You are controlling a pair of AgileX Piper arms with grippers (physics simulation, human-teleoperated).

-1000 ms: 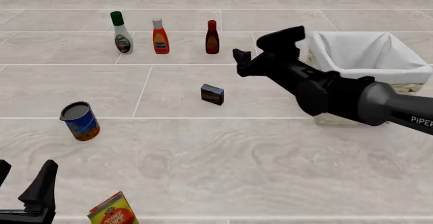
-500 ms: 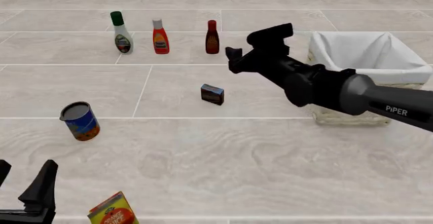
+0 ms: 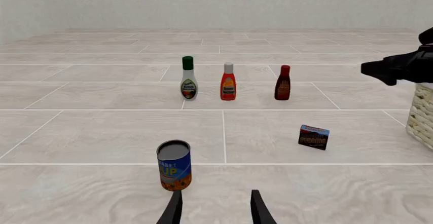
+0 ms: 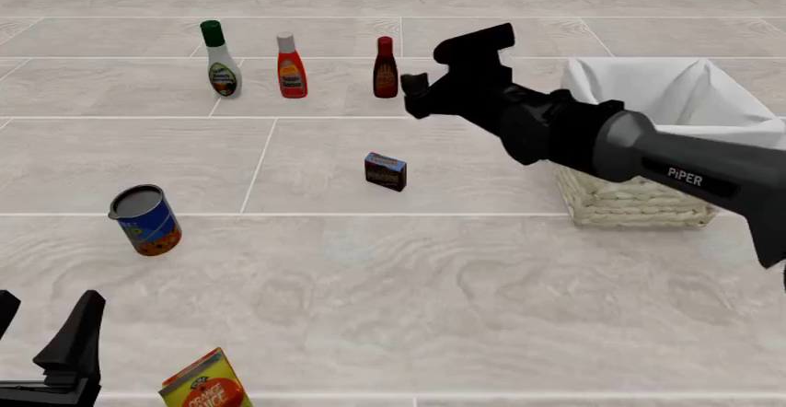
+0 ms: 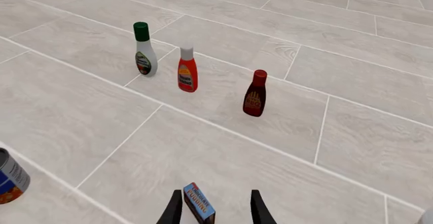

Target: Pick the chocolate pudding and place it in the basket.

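The chocolate pudding [image 4: 386, 171], a small dark box with a blue top edge, stands on the tiled surface left of the basket [image 4: 627, 206], a wicker basket lined with white cloth. My right gripper [image 4: 443, 66] hangs open in the air, above and beyond the pudding, holding nothing. In the right wrist view the pudding [image 5: 199, 202] shows between the open fingertips [image 5: 173, 210], well below them. My left gripper [image 4: 44, 322] is open and empty at the near left corner. The left wrist view shows the pudding [image 3: 313, 136], the basket's edge [image 3: 423, 115] and the right gripper [image 3: 396, 68].
Three bottles stand in a row at the back: a white one with a green cap [image 4: 221, 60], a red one [image 4: 291, 67] and a dark red one [image 4: 386, 68]. A blue can [image 4: 145, 220] stands at the left. An orange carton [image 4: 206, 381] lies by the near edge.
My right arm has swung left and farther back, away from the basket's front, now above and beyond the pudding. The left arm and all objects stay put.
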